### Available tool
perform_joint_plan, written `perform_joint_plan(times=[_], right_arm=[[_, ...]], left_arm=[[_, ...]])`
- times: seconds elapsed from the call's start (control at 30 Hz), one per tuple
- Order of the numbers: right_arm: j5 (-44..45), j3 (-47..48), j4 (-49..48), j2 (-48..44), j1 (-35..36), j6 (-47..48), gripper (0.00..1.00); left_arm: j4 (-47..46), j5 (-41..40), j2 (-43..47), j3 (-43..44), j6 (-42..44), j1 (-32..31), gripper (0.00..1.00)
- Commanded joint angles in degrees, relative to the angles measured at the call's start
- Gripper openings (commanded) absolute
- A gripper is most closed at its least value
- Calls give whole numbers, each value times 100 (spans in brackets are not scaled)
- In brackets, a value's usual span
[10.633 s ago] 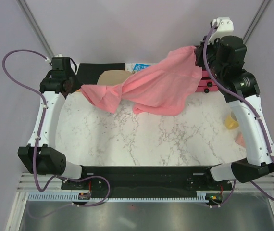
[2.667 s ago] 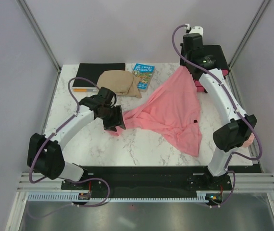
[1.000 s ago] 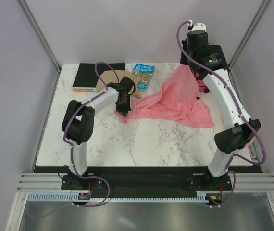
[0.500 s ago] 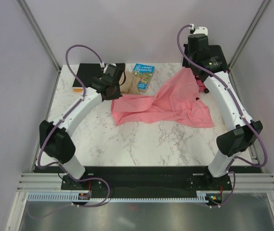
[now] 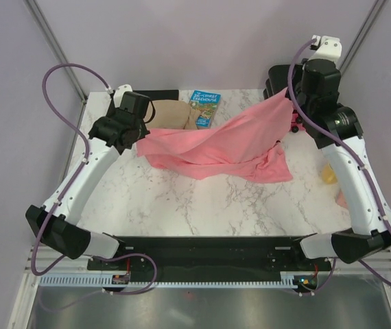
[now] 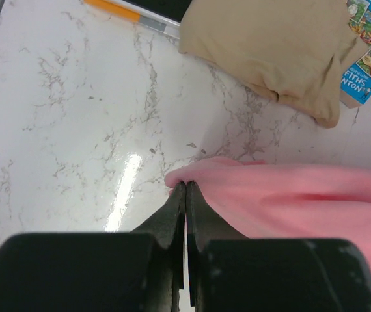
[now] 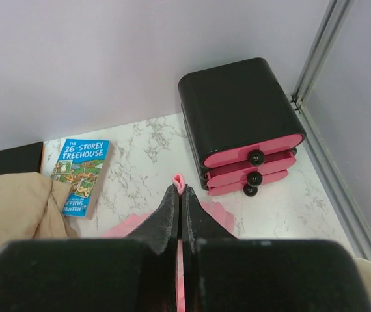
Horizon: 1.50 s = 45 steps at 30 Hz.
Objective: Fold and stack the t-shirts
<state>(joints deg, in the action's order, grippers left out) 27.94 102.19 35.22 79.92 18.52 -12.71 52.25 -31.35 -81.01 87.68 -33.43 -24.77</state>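
One salmon-pink t-shirt [image 5: 216,147] was strung between both tools over the back half of the marble surface [image 5: 182,205]. Thin soft cloth, creased, bunched in long diagonal folds, rising from left to right. Wider lower folds drooped at mid-right; whether they touched the surface could not be told.

Left tool [image 6: 185,190] was pinched tight on the shirt's left edge, well above the marble, just in front of a tan cloth bundle [image 5: 171,115]. Right tool [image 7: 179,190] was clamped on a small pink fold poking up between its fingertips, held high near the back right corner, above a black box with pink drawer fronts [image 7: 241,123].

Back edge was crowded: a black pad [image 5: 161,94], the tan bundle, a blue book [image 5: 204,107] just beside it, then the box. A yellow cup [image 5: 329,173] sat at the right edge near the right arm. Near half of the surface was bare marble, from the shirt to the arm bases. Walls and frame posts closed in the back corners.
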Motion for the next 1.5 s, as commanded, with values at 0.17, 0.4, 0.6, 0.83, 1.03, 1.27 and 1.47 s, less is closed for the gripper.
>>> perform_joint_plan(times=[0.17, 0.4, 0.6, 0.83, 1.03, 1.27, 1.47], right_arm=[[-868, -453, 231, -1161, -7, -415, 0], [-1685, -279, 196, -1672, -7, -644, 0], [-2003, -454, -102, -2269, -7, -1014, 0], [-2170, 238, 300, -1973, -15, -1050, 0], [-2118, 547, 389, -1077, -15, -900, 0], [-2004, 188, -101, 102, -15, -619, 0], [-1898, -155, -498, 981, -7, -425, 0]], left_arm=[[637, 68, 1050, -215, -217, 96, 2], [629, 59, 1869, -286, -50, 96, 2], [471, -37, 2676, -523, -14, 96, 2], [242, -2, 2662, -691, 205, 96, 2], [41, 182, 1582, -516, 108, 209, 2], [-688, 727, -595, -76, 284, 991, 2], [-716, 850, -2004, 609, 363, 1387, 2]])
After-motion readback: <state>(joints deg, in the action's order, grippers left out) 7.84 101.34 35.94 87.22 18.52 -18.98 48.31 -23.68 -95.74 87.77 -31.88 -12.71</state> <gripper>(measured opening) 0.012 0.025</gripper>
